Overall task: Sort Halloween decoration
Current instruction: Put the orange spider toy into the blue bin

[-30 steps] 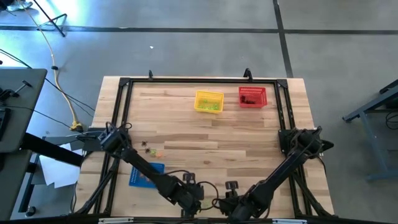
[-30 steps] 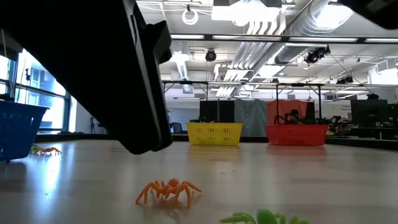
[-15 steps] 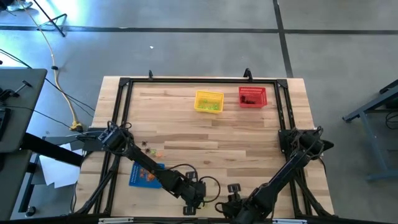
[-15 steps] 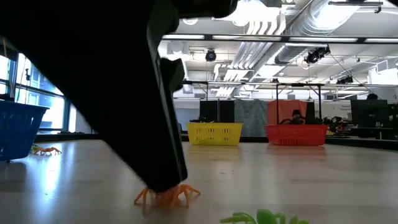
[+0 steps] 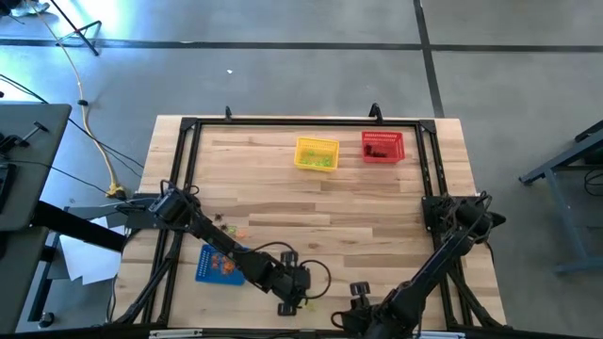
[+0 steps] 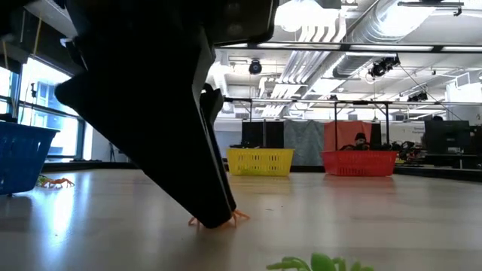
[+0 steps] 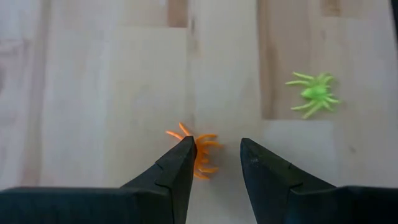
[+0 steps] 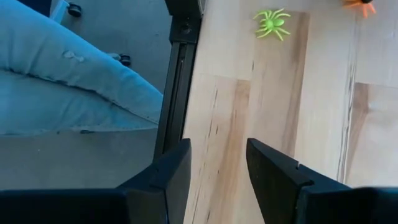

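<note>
While left gripper (image 7: 214, 155) jaws stand released, orange spider (image 7: 200, 151) lies between them, green spider (image 7: 313, 94) well apart.

Smooth pale wood tabletop (image 7: 112, 93); glossy, seemingly plastic orange spider (image 7: 200, 149).

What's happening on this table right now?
The left gripper is down at the near edge of the wooden table, its open fingers straddling a small orange plastic spider without closing on it. A light green plastic spider lies close by. The right gripper waits open at the table's near edge. The yellow mesh basket and red mesh basket sit at the far side, the blue mesh basket near the left arm.
</note>
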Controlling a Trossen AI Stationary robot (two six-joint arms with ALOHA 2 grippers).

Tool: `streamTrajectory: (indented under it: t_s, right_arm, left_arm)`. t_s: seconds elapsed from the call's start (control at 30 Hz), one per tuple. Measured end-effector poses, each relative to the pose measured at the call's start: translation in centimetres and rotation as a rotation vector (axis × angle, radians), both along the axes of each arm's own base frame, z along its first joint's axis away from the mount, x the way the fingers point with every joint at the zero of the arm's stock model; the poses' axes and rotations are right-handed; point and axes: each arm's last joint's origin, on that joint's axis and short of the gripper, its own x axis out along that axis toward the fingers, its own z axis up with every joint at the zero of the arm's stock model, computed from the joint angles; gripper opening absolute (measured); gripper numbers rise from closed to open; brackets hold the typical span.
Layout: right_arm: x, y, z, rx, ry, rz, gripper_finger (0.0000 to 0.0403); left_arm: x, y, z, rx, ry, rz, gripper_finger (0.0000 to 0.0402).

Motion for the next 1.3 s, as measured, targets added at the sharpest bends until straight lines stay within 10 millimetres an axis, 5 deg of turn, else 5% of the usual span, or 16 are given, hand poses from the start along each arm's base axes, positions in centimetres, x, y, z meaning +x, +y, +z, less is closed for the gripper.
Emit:
streamTrajectory:
  t_s: [1.3]
  right_arm:
    - [0.2,-0.2,0.0,0.002,0.003,-0.017,0.0149]
  left_arm:
    - [0.7,-1.3,2.3,0.095,-0.064,-0.051,0.0121]
